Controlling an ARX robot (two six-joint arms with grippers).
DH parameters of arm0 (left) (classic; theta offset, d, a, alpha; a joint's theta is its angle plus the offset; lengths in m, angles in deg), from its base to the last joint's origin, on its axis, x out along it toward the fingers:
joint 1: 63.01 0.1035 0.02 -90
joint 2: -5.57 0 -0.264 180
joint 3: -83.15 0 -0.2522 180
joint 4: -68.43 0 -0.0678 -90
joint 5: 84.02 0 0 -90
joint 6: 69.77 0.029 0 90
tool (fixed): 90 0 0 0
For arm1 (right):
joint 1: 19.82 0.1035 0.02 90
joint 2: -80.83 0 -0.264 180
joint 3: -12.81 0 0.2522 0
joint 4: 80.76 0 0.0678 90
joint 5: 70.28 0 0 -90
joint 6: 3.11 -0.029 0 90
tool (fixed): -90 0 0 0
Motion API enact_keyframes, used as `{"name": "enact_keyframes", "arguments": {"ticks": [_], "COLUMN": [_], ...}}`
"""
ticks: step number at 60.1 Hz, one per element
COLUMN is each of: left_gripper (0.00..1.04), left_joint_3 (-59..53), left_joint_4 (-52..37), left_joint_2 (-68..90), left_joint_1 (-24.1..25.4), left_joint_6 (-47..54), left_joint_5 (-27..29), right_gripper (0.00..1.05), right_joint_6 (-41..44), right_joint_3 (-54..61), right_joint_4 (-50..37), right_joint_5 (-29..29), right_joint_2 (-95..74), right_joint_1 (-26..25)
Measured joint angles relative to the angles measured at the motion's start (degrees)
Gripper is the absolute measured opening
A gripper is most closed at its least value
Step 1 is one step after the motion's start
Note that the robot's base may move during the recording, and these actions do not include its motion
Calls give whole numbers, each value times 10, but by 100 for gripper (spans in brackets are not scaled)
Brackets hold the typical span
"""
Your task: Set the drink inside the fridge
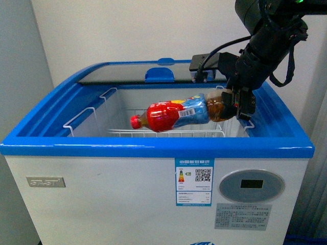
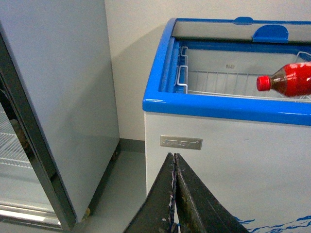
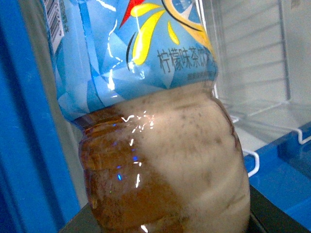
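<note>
At my twelve o'clock a plain off-white wall rises, crossed by a slanting shadow. At my nine o'clock stands a tall grey cabinet, with wire shelves behind its glass door. The grey floor meets the wall at a grey skirting.

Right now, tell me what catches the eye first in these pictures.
The bottle, red cap pointing left, hangs sideways in the open top of the fridge, gripped at its base by the right pincer. A wire basket sits inside beneath it. The left pincer is shut, low before the fridge's white front.
</note>
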Motion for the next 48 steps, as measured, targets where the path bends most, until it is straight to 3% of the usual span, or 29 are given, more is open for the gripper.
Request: {"name": "enact_keyframes", "arguments": {"ticks": [16, 37, 48], "left_gripper": [3, 3, 3], "left_joint_3": [0, 0, 0], "left_joint_4": [65, 137, 167], "left_joint_2": [-70, -144, -174], "left_joint_1": [0, 0, 0], "left_joint_6": [0, 0, 0], "left_joint_5": [0, 0, 0], "right_gripper": [42, 42, 66], "right_joint_6": [6, 23, 21], "right_joint_3": [-42, -21, 16], "right_joint_4": [-30, -105, -145], "right_joint_5": [-38, -41, -37], "right_joint_2": [-69, -88, -72], "right_joint_1": [-7, 19, 24]}}
